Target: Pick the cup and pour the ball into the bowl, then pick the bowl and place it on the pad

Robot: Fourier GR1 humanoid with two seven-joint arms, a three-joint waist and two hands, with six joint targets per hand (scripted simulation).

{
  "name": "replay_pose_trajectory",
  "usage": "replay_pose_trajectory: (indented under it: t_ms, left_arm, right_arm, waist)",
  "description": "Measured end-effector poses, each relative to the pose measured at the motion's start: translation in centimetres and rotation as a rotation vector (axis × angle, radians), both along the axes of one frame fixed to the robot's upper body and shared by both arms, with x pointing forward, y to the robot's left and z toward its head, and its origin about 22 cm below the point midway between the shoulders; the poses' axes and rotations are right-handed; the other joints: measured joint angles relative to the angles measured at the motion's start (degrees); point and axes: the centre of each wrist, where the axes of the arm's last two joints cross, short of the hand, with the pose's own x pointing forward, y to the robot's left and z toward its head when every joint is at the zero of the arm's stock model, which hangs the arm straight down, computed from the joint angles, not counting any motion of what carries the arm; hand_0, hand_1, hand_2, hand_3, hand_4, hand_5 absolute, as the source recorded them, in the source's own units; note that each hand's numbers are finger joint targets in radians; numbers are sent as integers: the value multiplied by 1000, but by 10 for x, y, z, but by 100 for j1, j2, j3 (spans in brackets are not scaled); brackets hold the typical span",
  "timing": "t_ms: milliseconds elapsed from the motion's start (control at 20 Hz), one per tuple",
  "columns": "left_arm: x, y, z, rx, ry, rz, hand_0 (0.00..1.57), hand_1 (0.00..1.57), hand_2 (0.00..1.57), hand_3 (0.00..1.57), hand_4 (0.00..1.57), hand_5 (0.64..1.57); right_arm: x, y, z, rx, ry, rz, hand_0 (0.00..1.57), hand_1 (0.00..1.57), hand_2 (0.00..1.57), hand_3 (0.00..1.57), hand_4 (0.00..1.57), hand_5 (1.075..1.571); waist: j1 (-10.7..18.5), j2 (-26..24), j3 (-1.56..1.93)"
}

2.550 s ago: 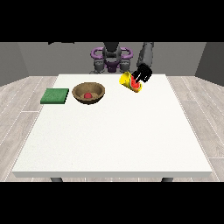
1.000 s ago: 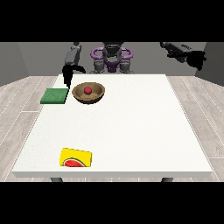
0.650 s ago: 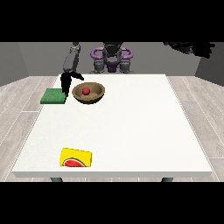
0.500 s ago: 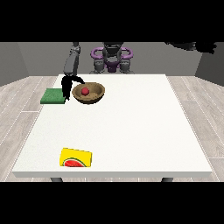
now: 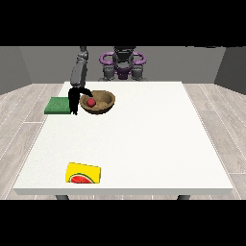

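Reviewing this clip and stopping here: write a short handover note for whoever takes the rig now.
Robot hand at the view's left: down at the bowl's left rim, between it and the green pad; grasp unclear.
The other robot hand: not in view.
Red ball: inside the bowl.
Cup: lying on its side near the table's front edge.
Done: pour.
Left: grasp the bowl, set it on the pad.

Bare test room, white table (image 5: 144, 139), grey walls, wood-plank floor (image 5: 19, 110)
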Motion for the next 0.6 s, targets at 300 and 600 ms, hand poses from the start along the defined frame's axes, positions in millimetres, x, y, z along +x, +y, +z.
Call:
replay_pose_trajectory:
  t_ms: [300, 600]
  left_arm:
    - [-10, -3, 25, -5, -42, -6, 0, 0, 0, 0, 0, 1530]
    - [-11, -17, 35, 3, -47, -37, 0, 0, 0, 0, 0, 1540]
  right_arm:
    - [4, 0, -2, 4, -53, -12, 0, 0, 0, 0, 294, 1566]
    - [8, 13, -5, -12, -60, -50, 0, 0, 0, 0, 434, 1569]
  waist:
    - [64, 132, -57]
    - [194, 124, -65]
